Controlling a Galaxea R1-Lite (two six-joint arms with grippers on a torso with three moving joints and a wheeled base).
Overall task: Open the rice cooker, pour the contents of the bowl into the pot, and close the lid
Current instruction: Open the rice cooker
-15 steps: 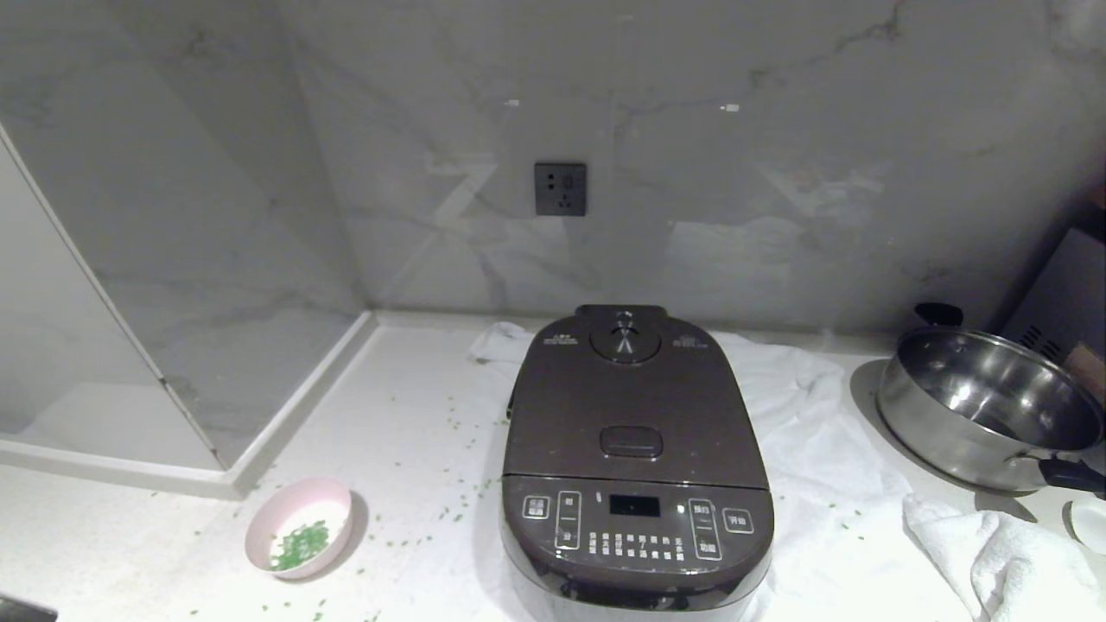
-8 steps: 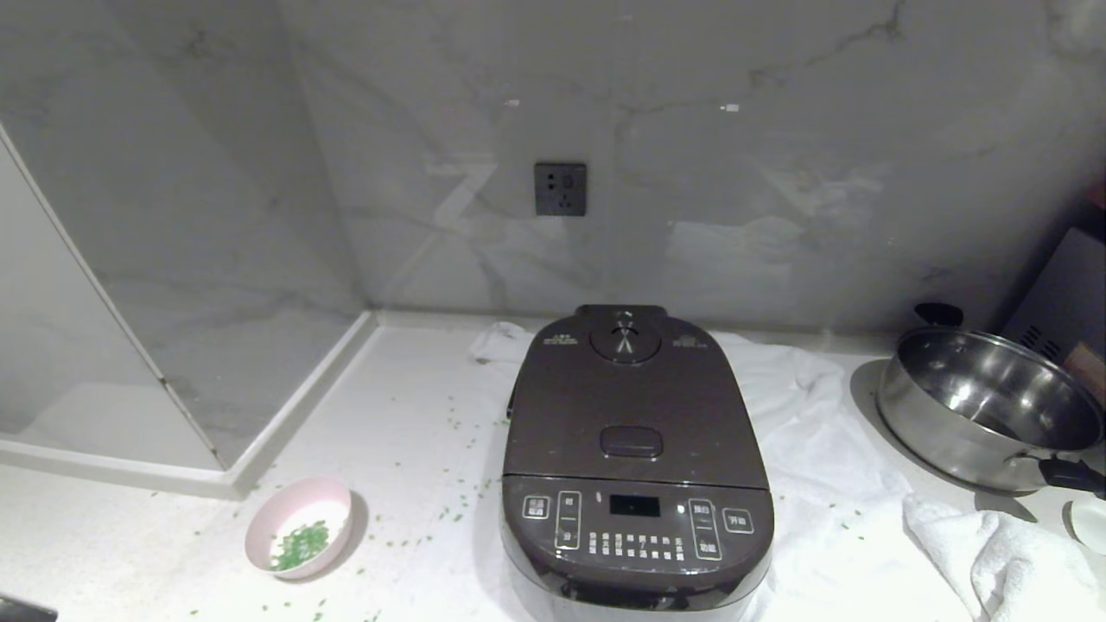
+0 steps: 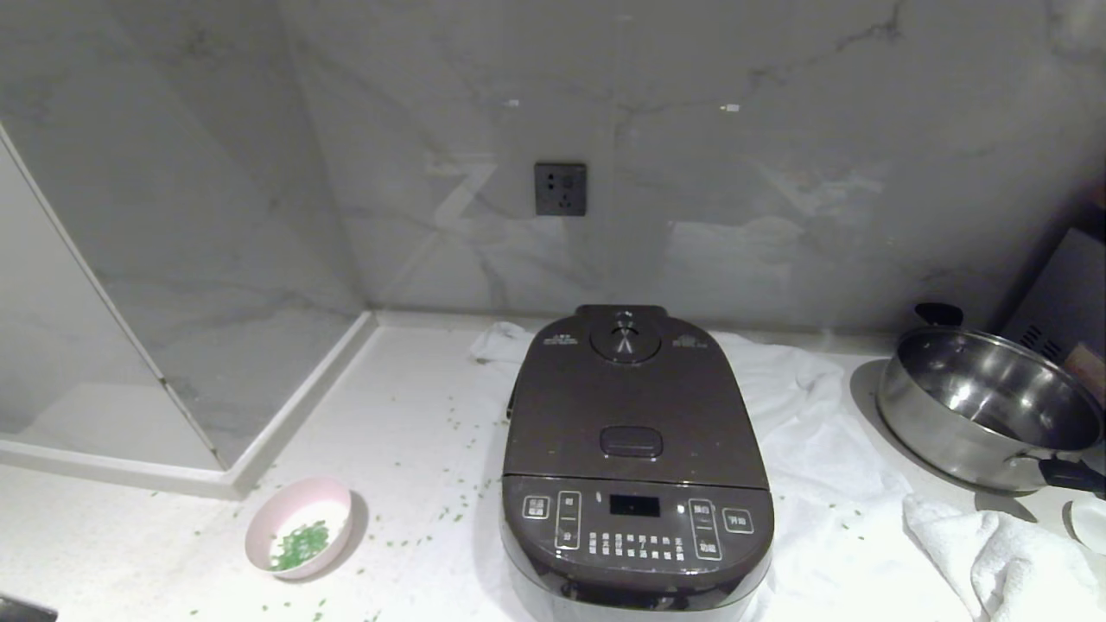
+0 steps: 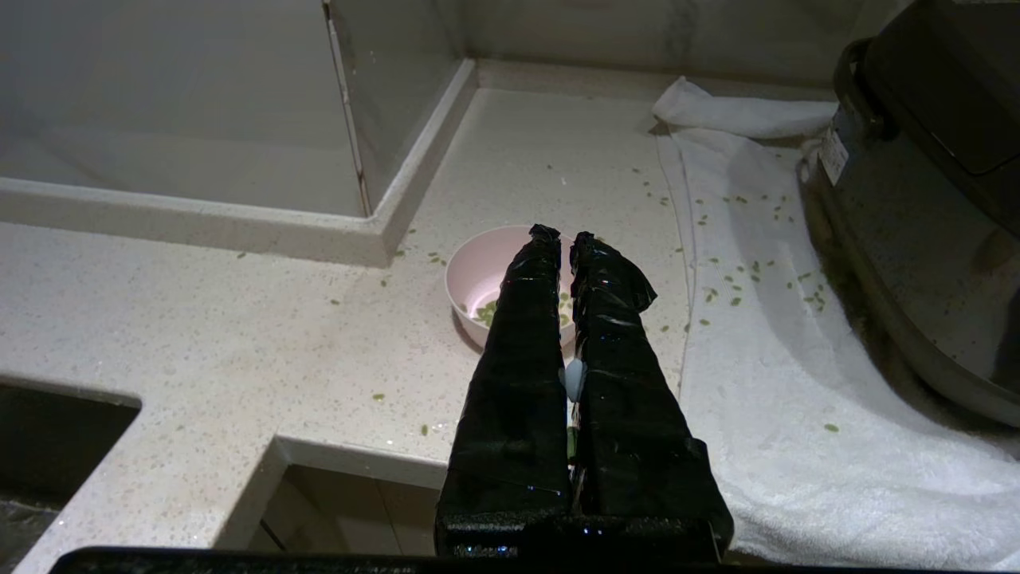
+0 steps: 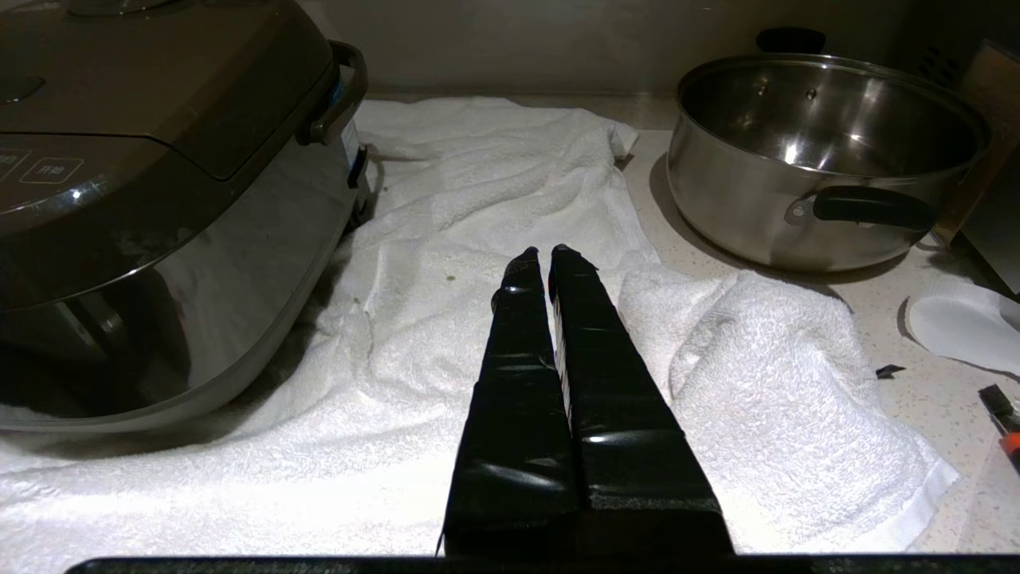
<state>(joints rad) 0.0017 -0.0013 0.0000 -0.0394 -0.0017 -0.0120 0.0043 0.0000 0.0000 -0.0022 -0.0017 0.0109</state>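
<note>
The dark brown rice cooker [image 3: 635, 458] stands on a white towel [image 3: 804, 432] in the middle of the counter, its lid [image 3: 631, 406] down, so the pot is hidden. At the counter's front left sits the pink bowl [image 3: 298, 538] with green chopped contents [image 3: 300, 546] inside. Neither arm shows in the head view. In the left wrist view my left gripper [image 4: 562, 234] is shut and empty, hanging in front of the bowl [image 4: 478, 275] by the counter's edge. My right gripper [image 5: 544, 252] is shut and empty above the towel [image 5: 478, 239], beside the cooker [image 5: 159, 159].
A shiny steel pan [image 3: 989, 406] with black handles stands at the right, with a rumpled white towel [image 3: 994, 553] in front of it. Green bits [image 3: 449, 514] lie scattered on the counter. A raised ledge [image 3: 285, 423] and glass panel bound the left side. A wall socket [image 3: 560, 188] is behind.
</note>
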